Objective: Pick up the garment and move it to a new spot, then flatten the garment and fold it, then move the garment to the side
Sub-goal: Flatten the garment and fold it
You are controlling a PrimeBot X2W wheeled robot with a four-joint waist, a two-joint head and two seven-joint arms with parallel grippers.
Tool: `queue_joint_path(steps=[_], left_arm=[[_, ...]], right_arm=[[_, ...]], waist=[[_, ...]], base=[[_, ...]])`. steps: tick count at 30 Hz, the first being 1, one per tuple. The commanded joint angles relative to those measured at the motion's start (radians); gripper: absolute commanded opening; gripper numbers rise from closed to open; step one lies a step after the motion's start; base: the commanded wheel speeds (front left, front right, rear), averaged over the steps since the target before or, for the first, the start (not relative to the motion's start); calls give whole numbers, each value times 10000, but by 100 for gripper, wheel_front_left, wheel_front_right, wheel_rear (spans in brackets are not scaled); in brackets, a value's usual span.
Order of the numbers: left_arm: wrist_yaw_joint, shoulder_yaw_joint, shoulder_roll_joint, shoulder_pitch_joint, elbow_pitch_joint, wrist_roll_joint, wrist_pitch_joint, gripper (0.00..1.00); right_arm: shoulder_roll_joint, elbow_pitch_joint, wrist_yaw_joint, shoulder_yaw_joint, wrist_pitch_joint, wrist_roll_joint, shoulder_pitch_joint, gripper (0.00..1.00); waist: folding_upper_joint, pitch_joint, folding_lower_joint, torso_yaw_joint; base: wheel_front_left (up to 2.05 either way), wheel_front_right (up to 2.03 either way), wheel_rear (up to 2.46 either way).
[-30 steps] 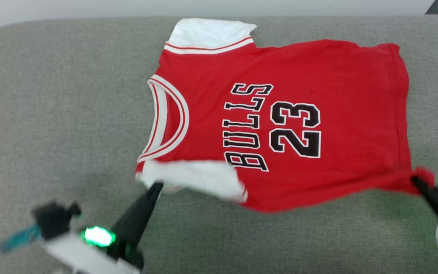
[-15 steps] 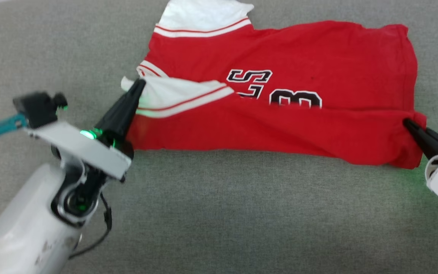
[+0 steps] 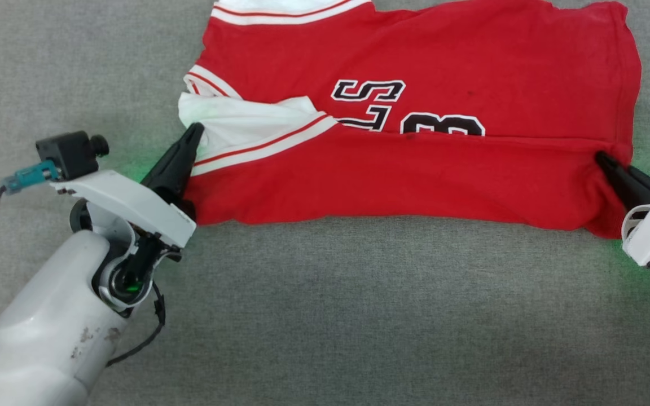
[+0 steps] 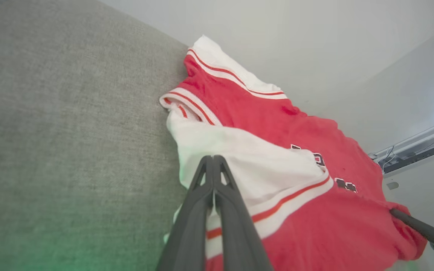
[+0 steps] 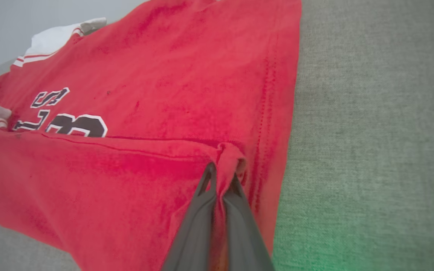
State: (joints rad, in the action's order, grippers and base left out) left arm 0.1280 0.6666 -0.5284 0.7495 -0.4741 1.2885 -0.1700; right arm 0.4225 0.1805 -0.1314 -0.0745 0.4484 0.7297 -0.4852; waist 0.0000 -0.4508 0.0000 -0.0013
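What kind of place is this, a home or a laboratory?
Probably an indoor test room, not certain. The red basketball jersey lies on a grey fabric-covered surface, with plain pale walls behind and a white wall-mounted tray carrying cables.

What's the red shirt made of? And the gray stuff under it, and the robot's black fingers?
The shirt looks like soft, matte knit cloth, maybe cotton: it creases and drapes, with stitched hems. The gray surface looks like woven upholstery fabric: a fine, flecked weave shows. The fingers look like smooth, matte hard plastic or rubber; which one, I can't tell.
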Motion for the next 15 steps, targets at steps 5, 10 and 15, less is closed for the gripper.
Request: queue_joint_path(steps=[5,10,15], left_arm=[[37,572,-80,223,-486,73,-258,0],[17,1054,-350,518,-662,-61,-471,100],[19,1546,-970,918,-403,-404,-442,100]], right_arm=[[115,420,15,-345,-393,44,-218,0],[232,634,15,-670,-789,11,-153,32],[139,549,15,-786,-1252,235,102,100]], waist=[[0,-13,0,-25],[0,269,0,-9],[0,790,0,-70]], base=[[0,0,0],[0,0,0],[0,0,0]])
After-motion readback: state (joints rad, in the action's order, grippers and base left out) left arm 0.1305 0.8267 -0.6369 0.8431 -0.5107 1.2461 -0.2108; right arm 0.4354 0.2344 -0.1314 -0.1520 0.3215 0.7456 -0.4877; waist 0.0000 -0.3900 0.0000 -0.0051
